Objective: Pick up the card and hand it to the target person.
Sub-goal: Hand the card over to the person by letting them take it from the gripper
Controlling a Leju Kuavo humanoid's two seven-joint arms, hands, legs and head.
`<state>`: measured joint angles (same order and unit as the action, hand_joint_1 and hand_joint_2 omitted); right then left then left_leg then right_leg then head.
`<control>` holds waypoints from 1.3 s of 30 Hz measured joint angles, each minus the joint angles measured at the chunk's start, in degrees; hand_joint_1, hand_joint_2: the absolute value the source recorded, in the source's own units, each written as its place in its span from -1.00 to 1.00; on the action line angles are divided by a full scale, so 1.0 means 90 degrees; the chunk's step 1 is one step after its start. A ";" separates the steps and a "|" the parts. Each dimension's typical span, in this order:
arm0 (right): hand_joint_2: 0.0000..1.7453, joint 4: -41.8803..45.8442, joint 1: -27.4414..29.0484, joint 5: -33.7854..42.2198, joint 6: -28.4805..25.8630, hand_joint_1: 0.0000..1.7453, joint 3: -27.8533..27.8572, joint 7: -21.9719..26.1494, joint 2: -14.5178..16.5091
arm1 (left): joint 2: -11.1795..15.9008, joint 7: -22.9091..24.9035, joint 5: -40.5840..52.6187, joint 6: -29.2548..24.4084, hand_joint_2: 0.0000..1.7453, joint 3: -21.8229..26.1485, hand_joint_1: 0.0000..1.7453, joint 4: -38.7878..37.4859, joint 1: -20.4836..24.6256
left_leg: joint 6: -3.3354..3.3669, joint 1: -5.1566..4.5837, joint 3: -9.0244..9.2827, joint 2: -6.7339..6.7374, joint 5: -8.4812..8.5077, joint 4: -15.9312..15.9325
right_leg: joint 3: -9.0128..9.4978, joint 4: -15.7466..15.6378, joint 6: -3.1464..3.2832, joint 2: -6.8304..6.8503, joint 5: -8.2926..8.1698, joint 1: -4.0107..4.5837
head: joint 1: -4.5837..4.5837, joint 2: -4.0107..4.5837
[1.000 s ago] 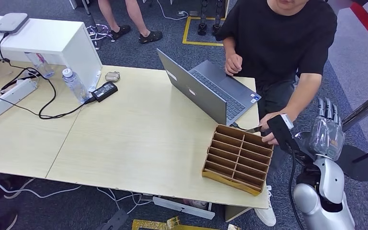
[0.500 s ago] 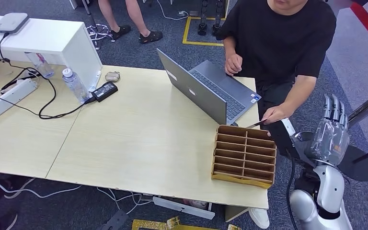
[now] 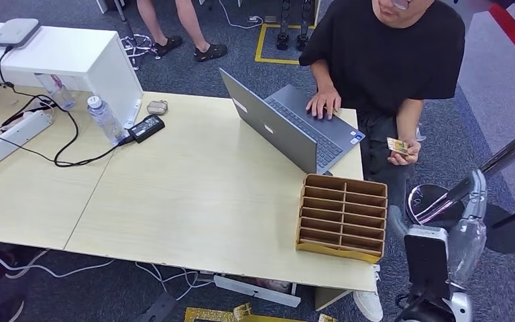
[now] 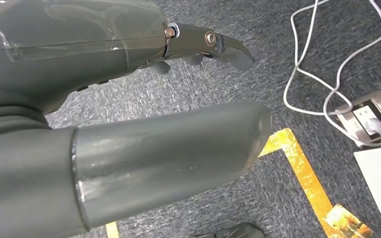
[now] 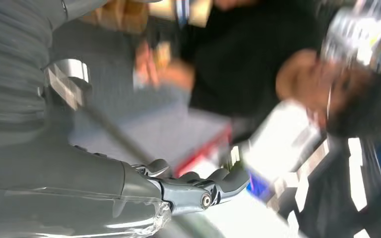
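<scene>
The card (image 3: 397,145), small and yellowish, is held by the person in the black shirt (image 3: 389,54), in the hand they keep close to their body beside the table's right end. Their other hand lies on the laptop keyboard. My right hand (image 3: 471,216) is held up beyond the table's right edge, fingers straight and holding nothing. The blurred right wrist view shows that hand (image 5: 129,198) empty, with the person beyond it. My left hand (image 4: 129,59) hangs over grey carpet, its fingers (image 4: 203,43) apart from the thumb and nothing in it.
A cardboard divider box (image 3: 340,216) stands at the table's near right corner, with an open laptop (image 3: 288,127) behind it. A bottle (image 3: 104,119), a charger and cables lie at the left. Barrier post bases and a pole stand right of my arm. Cables and a socket (image 4: 367,116) lie on the floor.
The person has drawn the card from the box's far corner up to their body. My right arm has risen and pulled back. The box now sits straighter.
</scene>
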<state>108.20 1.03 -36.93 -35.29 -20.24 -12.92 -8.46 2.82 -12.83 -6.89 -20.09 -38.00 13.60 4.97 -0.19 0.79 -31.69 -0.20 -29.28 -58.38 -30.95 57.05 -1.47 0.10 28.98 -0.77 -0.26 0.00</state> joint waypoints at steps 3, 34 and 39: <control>1.00 -0.0039 0.0202 0.1197 0.0160 -1.00 -0.0189 0.0617 0.0065 | 0.0003 0.0002 -0.0016 -0.0002 -1.00 0.0040 -1.00 0.0000 0.0000 | 0.0000 0.0000 -0.0001 -0.0001 0.0000 0.0001 | 0.0000 0.0000 0.0000 0.0000 0.0000 0.0000 | 0.0001 0.0000; 1.00 -0.1182 0.0500 0.2259 0.0031 -1.00 -0.0815 0.1188 0.0316 | 0.0010 0.0095 -0.0023 0.0005 -1.00 0.0198 -1.00 0.0000 0.0000 | 0.0000 0.0000 -0.0002 -0.0001 0.0000 0.0001 | -0.0001 0.0000 0.0001 -0.0001 0.0001 0.0000 | 0.0000 0.0000; 1.00 -0.1274 0.0539 0.2230 -0.0041 -1.00 -0.0814 0.1199 0.0316 | 0.0010 0.0095 -0.0026 0.0007 -1.00 0.0203 -1.00 0.0000 0.0000 | 0.0000 0.0000 -0.0001 -0.0001 0.0000 0.0001 | -0.0002 0.0000 0.0001 -0.0001 0.0001 0.0000 | 0.0000 0.0000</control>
<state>96.73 5.88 -16.86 -35.66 -27.56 -2.14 -5.62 2.91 -11.98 -7.13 -20.03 -36.17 13.60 4.97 -0.19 0.79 -31.70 -0.20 -29.28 -58.37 -30.96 57.06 -1.46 0.09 28.99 -0.77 -0.26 0.00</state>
